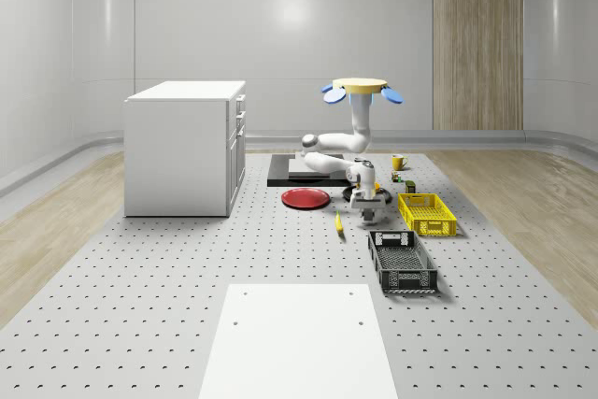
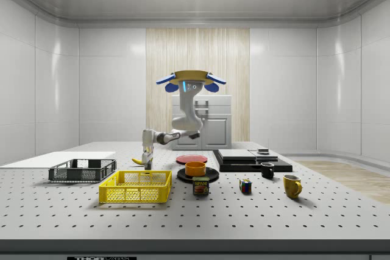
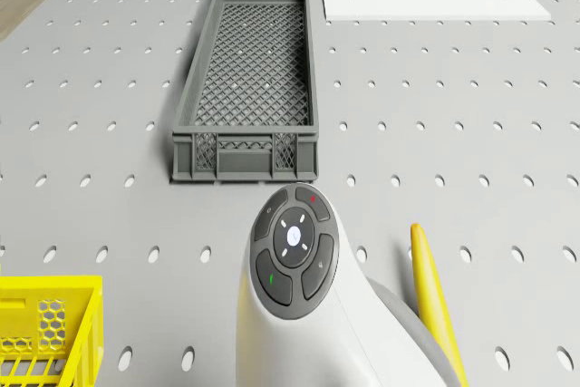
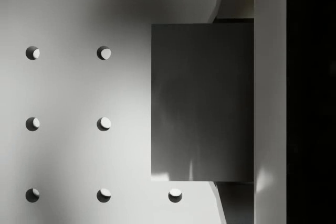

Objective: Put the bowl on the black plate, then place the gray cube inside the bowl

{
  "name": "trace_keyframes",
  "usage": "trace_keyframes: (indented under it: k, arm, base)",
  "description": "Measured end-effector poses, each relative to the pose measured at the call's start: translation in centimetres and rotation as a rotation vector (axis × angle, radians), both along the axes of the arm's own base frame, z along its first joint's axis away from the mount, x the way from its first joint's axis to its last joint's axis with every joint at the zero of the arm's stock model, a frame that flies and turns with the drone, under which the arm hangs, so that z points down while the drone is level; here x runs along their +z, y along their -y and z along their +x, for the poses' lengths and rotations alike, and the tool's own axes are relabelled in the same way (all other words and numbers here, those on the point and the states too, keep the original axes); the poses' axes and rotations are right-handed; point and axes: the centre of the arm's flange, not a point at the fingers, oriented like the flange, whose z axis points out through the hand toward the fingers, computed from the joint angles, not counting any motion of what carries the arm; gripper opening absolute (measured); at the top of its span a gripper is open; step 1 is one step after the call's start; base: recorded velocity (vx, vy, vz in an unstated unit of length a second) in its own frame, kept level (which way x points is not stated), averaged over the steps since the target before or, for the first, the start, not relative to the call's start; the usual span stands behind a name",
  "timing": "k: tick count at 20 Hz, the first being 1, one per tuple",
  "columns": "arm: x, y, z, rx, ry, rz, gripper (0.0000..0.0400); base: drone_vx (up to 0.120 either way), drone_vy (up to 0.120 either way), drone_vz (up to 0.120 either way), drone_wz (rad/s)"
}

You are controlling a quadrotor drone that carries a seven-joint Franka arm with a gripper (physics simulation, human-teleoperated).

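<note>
The orange bowl point(image 2: 195, 168) already sits on the black plate point(image 2: 183, 176). The drone point(image 2: 190, 79) hovers near it, lowering the gripper point(image 2: 147, 161) over the gray cube point(image 4: 202, 102) beside the plate. I cannot tell its opening.

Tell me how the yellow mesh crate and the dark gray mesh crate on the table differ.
The yellow mesh crate is bright yellow; the dark gray mesh crate is charcoal. The gray one looks longer and narrower, the yellow one shorter and squarer. In the whole-scene view the yellow crate lies farther back, the gray one nearer the camera, close to the white panel. Both are open-topped with perforated walls and sit flat on the pegboard table.
</note>
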Motion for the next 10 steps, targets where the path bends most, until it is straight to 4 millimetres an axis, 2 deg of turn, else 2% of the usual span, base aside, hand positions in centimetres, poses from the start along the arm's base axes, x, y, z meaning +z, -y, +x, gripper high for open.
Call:
trace_keyframes:
  k: [4, 5, 9, 10]
  arm:
    - [-0.61, 0.00, 0.00, 0.000, 0.000, 0.000, 0.0251]
    - [-0.69, 0.00, 0.00, 0.000, 0.000, 0.000, 0.0251]
    - [-0.91, 0.00, 0.00, 0.000, 0.000, 0.000, 0.0250]
    - [-0.93, 0.00, 0.00, 0.000, 0.000, 0.000, 0.0250]
  base:
    - [0.000, 0.000, 0.120, 0.000]
    - [-0.040, 0.080, 0.120, 0.000]
    - [-0.120, 0.120, 0.120, 0.000]
    - [-0.120, 0.120, 0.040, 0.000]
